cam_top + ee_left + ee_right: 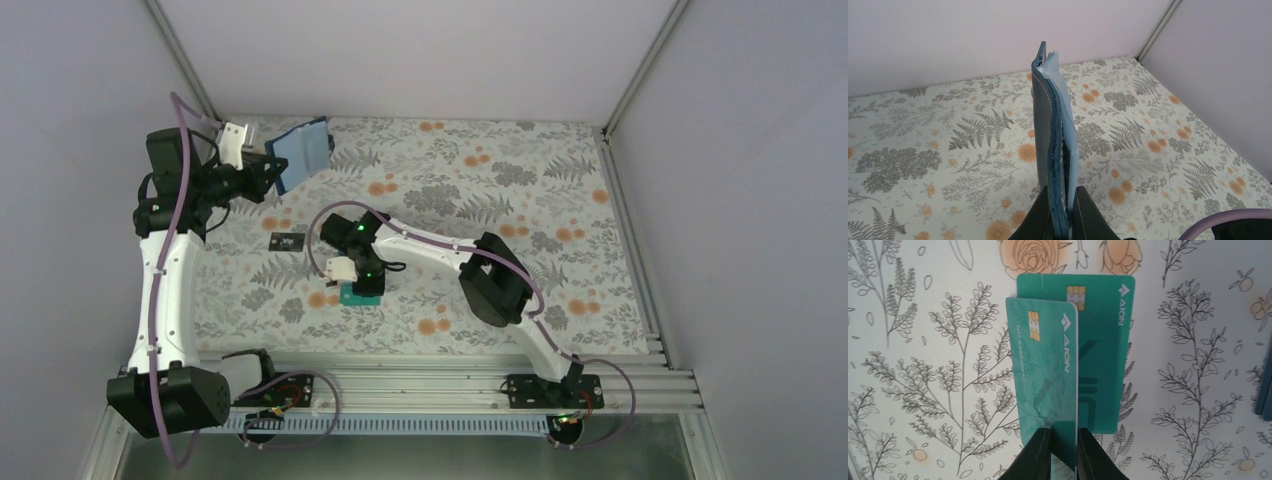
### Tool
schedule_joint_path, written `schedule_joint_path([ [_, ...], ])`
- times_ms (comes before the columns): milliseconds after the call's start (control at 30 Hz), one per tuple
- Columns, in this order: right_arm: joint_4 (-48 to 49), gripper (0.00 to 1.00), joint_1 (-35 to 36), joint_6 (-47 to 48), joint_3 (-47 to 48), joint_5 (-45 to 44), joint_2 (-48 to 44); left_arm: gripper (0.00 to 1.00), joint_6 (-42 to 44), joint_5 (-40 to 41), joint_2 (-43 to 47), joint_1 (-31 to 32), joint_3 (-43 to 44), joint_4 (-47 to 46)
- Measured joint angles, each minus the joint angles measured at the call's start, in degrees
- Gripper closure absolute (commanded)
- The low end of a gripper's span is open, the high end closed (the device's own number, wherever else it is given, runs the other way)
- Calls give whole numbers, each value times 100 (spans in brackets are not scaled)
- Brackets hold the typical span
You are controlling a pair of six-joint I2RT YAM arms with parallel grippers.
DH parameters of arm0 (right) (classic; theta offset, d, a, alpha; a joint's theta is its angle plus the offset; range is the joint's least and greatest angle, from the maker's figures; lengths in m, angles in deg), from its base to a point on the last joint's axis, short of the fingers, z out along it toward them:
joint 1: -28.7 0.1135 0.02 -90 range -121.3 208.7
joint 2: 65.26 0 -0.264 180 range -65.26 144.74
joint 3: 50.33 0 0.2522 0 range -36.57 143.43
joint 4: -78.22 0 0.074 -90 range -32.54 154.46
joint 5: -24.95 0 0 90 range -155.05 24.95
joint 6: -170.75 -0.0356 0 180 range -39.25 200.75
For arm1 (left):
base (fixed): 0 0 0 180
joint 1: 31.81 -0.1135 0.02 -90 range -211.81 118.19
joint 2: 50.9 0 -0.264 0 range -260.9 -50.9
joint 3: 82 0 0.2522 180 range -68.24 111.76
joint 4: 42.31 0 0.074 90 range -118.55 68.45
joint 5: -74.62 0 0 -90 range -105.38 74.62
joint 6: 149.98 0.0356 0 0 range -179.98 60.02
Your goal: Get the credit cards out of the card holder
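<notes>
2 concerns for setting this card down well, judging the step as a release onto the table (480, 200). Left side first: left gripper (1064, 207) pressed together on the bottom edge of the card holder (1044, 130), upright and well above the table. Hold it that way, steady for the next pull. Bring the right gripper (1064, 445) low before spreading wide, to lay the near teal card (1043, 365) flat, not on edge. Aim beside, not on top of, the flat teal card (1100, 355) lying just beyond the fingertips and slightly to their right. Lift straight away afterwards, dragging neither card. Hard to tell whether pinching or merely flanking: fingers (1035, 455) a little apart, teal showing in the gap.

For looks, largest first: card holder edge-on ahead of the left fingertips, dark navy with a stitched seam on 1 side, a pale blue layer on the other. Pocket lining or a card, impossible to say. Next, 2 matching teal-green cards, each with a gold chip and white lettering, the near 1 skewed and overlapping the far 1's left edge in view. Smallest in view, 1 dark card (287, 241), flat on the table, off to the side of the right gripper nearer the left arm, apart from both teal cards.
</notes>
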Motion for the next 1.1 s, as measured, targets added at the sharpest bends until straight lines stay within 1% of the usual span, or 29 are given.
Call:
schedule_joint_path([
  [233,105,85,0,2,0,-118,0,98,0,-13,0,-4,-35,-2],
  [467,186,80,0,-2,-28,-245,0,98,0,-13,0,-4,-35,-2],
  [500,201,77,0,-4,-35,-264,0,97,0,-13,0,-4,-35,-2],
  [533,229,71,0,-9,-44,-306,0,98,0,-15,0,-4,-35,-2],
  [567,251,68,0,-17,-44,-348,0,98,-2,-13,0,-4,-35,-2],
  [733,466,60,0,-66,-55,-632,0,98,0,-15,0,-4,-42,-2],
  [967,785,58,-2,-236,-111,-1259,-13,97,0,-55,0,-11,-55,-2],
  [1033,1012,58,-2,-308,-323,-1416,-133,98,0,-61,0,-17,-55,-2],
  [1100,1331,58,-2,-365,-793,-1445,-479,98,0,-94,0,-26,-57,-2],
])
